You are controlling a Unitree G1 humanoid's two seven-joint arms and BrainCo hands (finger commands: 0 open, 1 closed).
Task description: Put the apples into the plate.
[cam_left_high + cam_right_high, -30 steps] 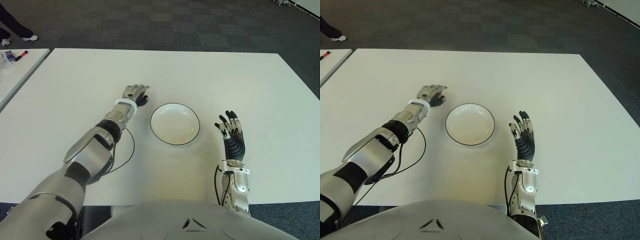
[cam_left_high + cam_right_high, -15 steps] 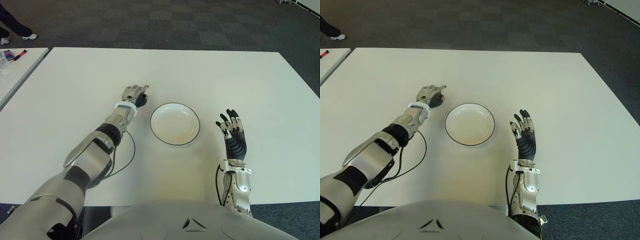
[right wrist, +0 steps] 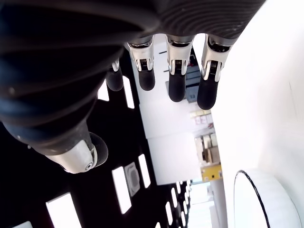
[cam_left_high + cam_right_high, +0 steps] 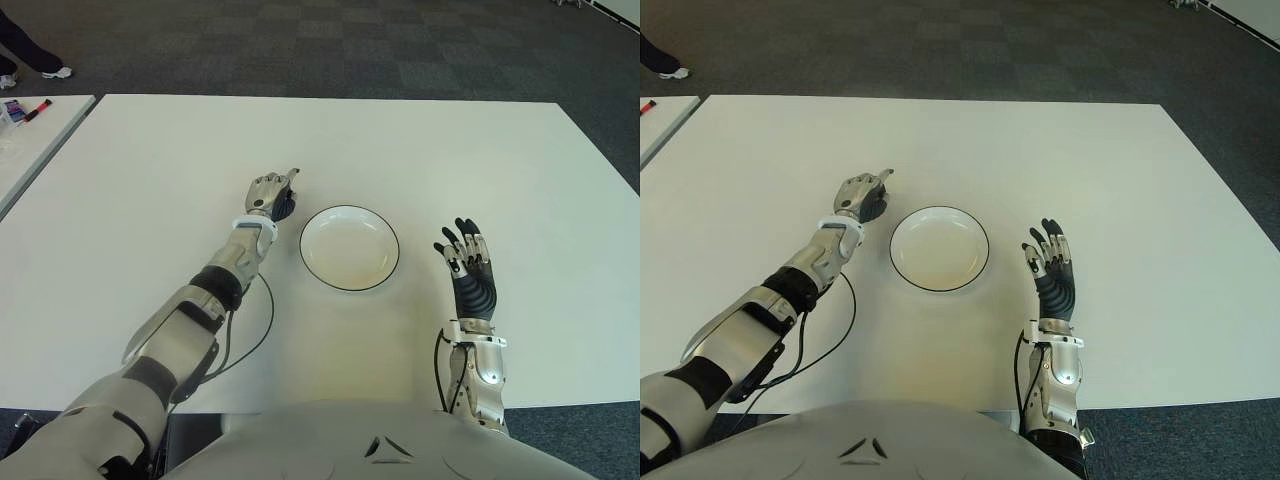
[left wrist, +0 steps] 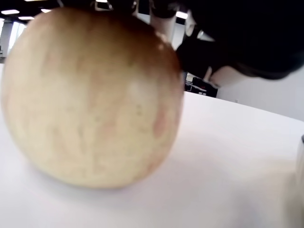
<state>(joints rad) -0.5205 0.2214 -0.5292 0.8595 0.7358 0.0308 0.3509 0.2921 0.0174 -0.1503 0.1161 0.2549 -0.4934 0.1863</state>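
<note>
Left hand [image 4: 270, 193] curled over a yellowish apple [image 5: 90, 99] on the table [image 4: 430, 150], left of the plate [image 4: 349, 247]. Right hand [image 4: 468, 270] right of plate, fingers spread, empty.

A wide white surface [image 4: 480, 150] fills most of the view. Beyond it lies dark checkered carpet [image 4: 330, 45]. A second white table [image 4: 35, 140] stands to the left, with a red marker [image 4: 40, 106] near its far edge. A person's shoe [image 4: 58, 73] shows on the carpet at far left.
</note>
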